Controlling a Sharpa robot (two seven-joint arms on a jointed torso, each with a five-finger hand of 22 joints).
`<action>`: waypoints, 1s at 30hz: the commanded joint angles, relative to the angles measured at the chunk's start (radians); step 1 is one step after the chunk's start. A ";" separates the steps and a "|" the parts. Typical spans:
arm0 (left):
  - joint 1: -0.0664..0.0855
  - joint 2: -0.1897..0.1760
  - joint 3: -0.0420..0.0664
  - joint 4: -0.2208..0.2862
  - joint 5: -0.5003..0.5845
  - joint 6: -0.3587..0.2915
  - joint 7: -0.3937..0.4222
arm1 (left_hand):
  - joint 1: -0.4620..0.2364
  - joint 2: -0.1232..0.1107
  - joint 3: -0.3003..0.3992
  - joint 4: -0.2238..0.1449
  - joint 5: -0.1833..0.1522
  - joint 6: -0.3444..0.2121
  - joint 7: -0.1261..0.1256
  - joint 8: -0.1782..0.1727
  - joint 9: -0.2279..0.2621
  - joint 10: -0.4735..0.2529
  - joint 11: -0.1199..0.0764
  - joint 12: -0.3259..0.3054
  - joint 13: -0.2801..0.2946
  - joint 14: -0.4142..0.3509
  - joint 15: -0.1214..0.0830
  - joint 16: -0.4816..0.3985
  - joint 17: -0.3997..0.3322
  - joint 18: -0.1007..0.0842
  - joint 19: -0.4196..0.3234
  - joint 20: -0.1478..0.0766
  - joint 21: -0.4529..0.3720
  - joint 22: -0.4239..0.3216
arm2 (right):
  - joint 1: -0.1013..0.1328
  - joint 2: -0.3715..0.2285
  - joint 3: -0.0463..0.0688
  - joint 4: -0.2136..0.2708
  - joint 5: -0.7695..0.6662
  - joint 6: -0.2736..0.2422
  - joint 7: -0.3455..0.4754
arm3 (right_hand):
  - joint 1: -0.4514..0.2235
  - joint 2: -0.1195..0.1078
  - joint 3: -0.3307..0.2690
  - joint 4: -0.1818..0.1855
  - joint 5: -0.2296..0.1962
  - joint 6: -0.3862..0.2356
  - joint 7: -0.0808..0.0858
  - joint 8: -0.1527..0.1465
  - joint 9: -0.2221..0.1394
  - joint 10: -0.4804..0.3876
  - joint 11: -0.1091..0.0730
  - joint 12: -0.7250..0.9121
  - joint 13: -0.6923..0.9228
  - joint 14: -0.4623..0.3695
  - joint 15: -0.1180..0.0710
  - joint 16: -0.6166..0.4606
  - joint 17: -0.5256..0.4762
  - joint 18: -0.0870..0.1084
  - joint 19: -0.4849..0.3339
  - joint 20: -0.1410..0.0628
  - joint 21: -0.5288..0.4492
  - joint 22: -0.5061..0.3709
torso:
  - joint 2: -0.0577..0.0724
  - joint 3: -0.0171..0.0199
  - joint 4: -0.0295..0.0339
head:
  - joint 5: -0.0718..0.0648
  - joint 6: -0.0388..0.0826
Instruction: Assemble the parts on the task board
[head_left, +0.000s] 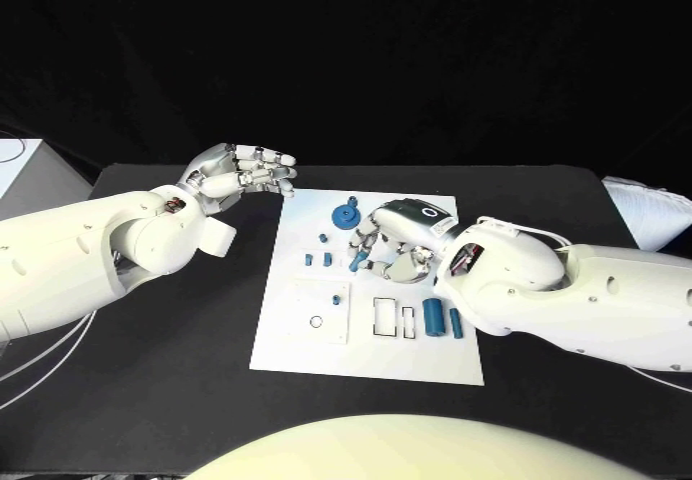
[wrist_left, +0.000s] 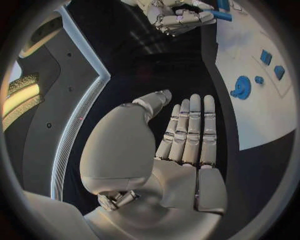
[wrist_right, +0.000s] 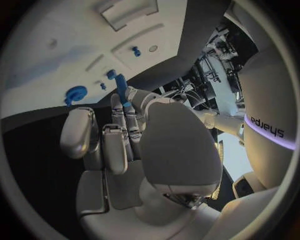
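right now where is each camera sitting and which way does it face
Head view: on the robot's head, looking down at the white task board; shows both white arms, left hand and right hand.
Left wrist view: behind the left hand, facing the board's edge.
Right wrist view: behind the right hand, facing the board; a blue rod-shaped part is at its fingers.
Shared: all three show the round blue gear-like part.

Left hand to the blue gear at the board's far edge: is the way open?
Probably yes. The left hand hovers empty off the task board, beside the blue gear, with bare table between. The right hand works just beyond it.
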 joint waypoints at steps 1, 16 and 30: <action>0.000 0.006 0.000 0.000 0.009 0.013 0.010 | 0.008 -0.002 -0.007 -0.002 -0.003 -0.002 0.005 -0.002 -0.001 0.000 0.004 -0.007 0.001 0.008 0.002 -0.004 0.001 0.010 0.005 -0.001 -0.003 -0.001 | -0.018 0.041 -0.003 -0.009 -0.009 -0.008 0.043 | -0.007 0.005 0.035 -0.030 0.005 -0.004 0.001 0.005 0.036 0.063 -0.057 -0.005 0.043 0.040 -0.008 0.002 -0.002 -0.010 -0.001 -0.006 -0.007 0.154 | 0.001 0.0001 0.0019 | 0.007 0.012; -0.001 0.024 0.000 -0.003 0.011 0.018 0.009 | 0.009 -0.002 -0.008 -0.002 -0.004 -0.002 0.005 -0.002 -0.001 0.000 0.004 -0.006 0.002 0.009 0.002 -0.005 0.003 0.011 0.006 -0.001 -0.005 -0.002 | -0.081 0.179 -0.019 -0.078 -0.051 0.048 0.059 | -0.011 0.005 0.042 -0.038 0.011 -0.010 0.003 0.007 0.042 0.062 -0.055 -0.009 0.046 0.039 -0.007 0.000 -0.006 -0.008 -0.004 -0.005 -0.019 0.151 | 0.001 -0.0009 0.0020 | 0.034 -0.001; -0.001 0.027 -0.001 -0.004 0.011 0.020 0.007 | 0.009 -0.002 -0.008 -0.002 -0.004 -0.002 0.005 -0.002 -0.001 0.000 0.004 -0.006 0.002 0.009 0.002 -0.005 0.003 0.011 0.006 -0.001 -0.005 -0.002 | -0.100 0.178 -0.026 -0.101 -0.093 0.084 0.029 | -0.013 0.005 0.043 -0.041 0.012 -0.011 0.004 0.008 0.044 0.062 -0.055 -0.010 0.047 0.039 -0.007 0.000 -0.005 -0.008 -0.004 -0.005 -0.017 0.151 | 0.002 0.0009 0.0006 | 0.046 -0.010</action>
